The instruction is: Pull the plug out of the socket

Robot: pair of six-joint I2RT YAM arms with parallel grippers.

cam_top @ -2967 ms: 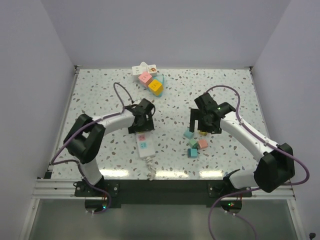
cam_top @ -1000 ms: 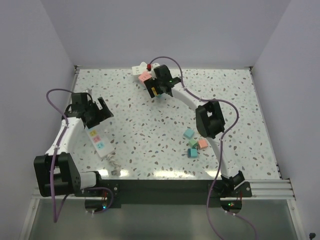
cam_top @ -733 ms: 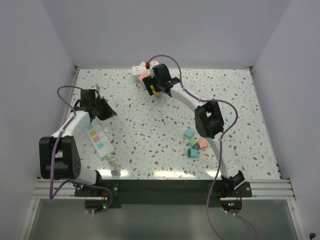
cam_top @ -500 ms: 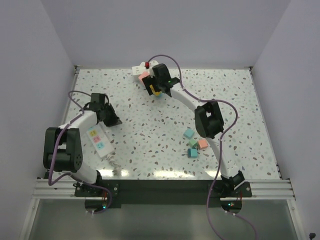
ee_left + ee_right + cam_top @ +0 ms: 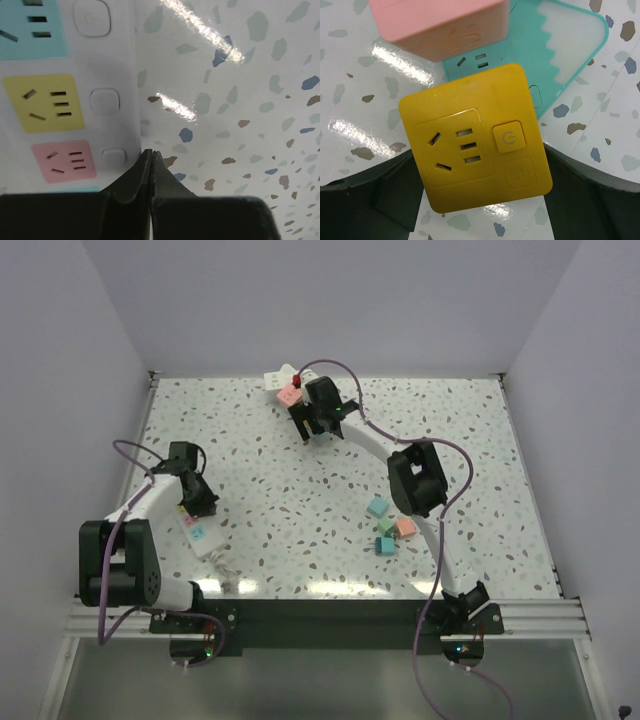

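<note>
Pulling the yellow square plug block [image 5: 475,165] cleanly calls for a lift straight up out of the teal translucent socket strip [image 5: 570,45], which lies by the far edge of the speckled counter [image 5: 470,440], left of middle. Around the block stands the right pincer [image 5: 312,420]; whether it is clenched on it I cannot tell. It should squeeze the flat sides, clear of the pink cube [image 5: 440,20] just beside. Meanwhile the left pincer [image 5: 150,157], clenched on nothing, sits at the white power strip [image 5: 115,65] near the left edge, too far off to brace the teal one.
</note>
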